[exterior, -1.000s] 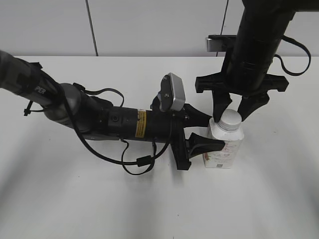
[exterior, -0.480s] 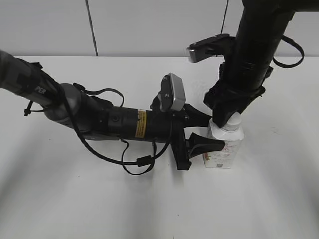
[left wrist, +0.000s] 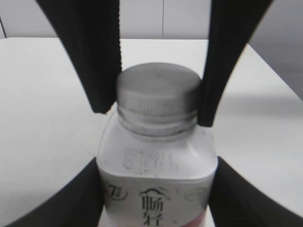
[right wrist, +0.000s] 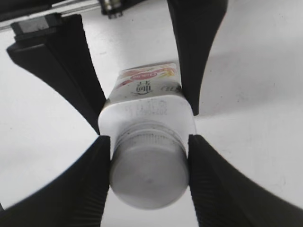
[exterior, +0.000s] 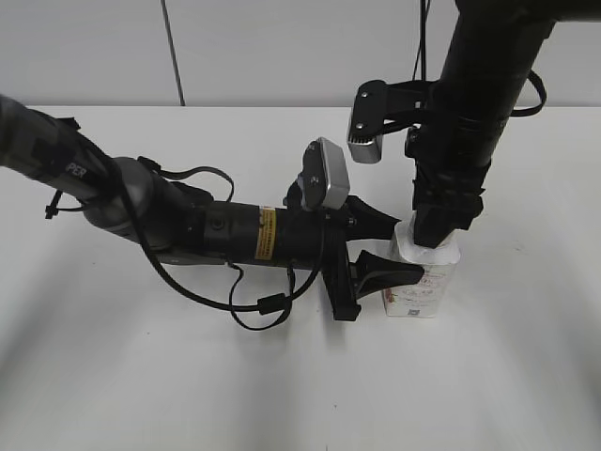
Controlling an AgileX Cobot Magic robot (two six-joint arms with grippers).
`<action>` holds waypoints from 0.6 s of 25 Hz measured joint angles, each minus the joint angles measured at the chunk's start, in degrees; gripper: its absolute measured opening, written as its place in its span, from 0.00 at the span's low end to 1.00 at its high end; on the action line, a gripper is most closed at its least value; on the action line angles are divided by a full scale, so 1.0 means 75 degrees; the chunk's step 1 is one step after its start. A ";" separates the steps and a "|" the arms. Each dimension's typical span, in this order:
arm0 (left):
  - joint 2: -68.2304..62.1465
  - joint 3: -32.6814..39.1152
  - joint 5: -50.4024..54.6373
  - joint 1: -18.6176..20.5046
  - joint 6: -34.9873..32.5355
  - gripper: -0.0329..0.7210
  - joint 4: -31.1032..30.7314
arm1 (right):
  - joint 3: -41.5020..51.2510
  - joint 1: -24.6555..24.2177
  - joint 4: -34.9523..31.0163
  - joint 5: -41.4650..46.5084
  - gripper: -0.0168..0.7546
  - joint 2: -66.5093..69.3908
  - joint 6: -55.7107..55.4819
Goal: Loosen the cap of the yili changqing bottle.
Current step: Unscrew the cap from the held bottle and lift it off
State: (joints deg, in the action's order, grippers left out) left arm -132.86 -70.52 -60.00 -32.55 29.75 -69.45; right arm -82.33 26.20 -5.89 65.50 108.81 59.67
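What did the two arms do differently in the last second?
The right gripper closed on the small white ribbed plastic cap and swivelled about it. The left gripper stayed clamped on the squarish white plastic bottle, which stayed put.

Desk (exterior: 282,395): plain white, matte, smooth top; it fills most of the exterior view and runs back to the wall; soft grey shadows lie across it
Wall (exterior: 282,47): pale grey, behind the desk's far edge; flat panels
Seam (exterior: 173,52): thin dark vertical line on the wall, left of centre; it reaches down to the desk's far edge
Desk in wrist views (right wrist: 265,94): same bare white surface
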 joint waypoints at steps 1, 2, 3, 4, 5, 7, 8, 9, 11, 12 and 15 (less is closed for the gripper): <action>0.0000 0.0000 0.0000 0.0000 0.0000 0.58 0.0000 | 0.0000 0.0000 0.0000 0.0000 0.53 0.0000 0.0019; 0.0000 0.0000 0.0000 0.0000 0.0000 0.58 0.0000 | 0.0000 0.0000 0.0000 0.0000 0.53 0.0000 0.0021; 0.0000 0.0000 0.0000 0.0000 0.0000 0.58 0.0000 | 0.0000 0.0000 0.0000 0.0000 0.53 0.0000 0.0002; 0.0000 0.0000 0.0000 0.0000 0.0000 0.58 0.0000 | 0.0000 0.0000 0.0000 0.0000 0.53 0.0000 -0.0094; 0.0000 0.0000 0.0000 0.0000 0.0000 0.58 0.0000 | 0.0000 0.0000 0.0000 0.0000 0.53 0.0000 -0.0224; 0.0000 0.0000 0.0000 0.0000 0.0000 0.58 0.0000 | 0.0000 0.0000 0.0000 0.0000 0.54 0.0000 -0.0481; 0.0000 0.0000 0.0000 0.0000 0.0000 0.58 0.0000 | 0.0000 0.0000 0.0000 0.0000 0.55 0.0000 -0.0630; 0.0000 0.0000 0.0000 0.0000 0.0000 0.58 0.0000 | 0.0000 0.0000 0.0025 0.0000 0.58 0.0000 -0.0783; 0.0000 0.0000 0.0000 0.0000 0.0000 0.58 0.0000 | 0.0000 0.0000 0.0118 -0.0005 0.64 0.0000 -0.0975; 0.0000 0.0000 0.0000 0.0000 0.0000 0.58 0.0000 | 0.0000 0.0000 0.0134 -0.0005 0.66 0.0000 -0.1040; 0.0000 0.0000 0.0000 0.0000 0.0000 0.58 0.0000 | 0.0000 0.0000 0.0151 -0.0025 0.69 -0.0016 -0.1170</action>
State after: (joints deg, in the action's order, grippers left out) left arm -132.86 -70.52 -60.00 -32.55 29.75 -69.45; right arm -82.33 26.20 -4.76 65.32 108.69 50.90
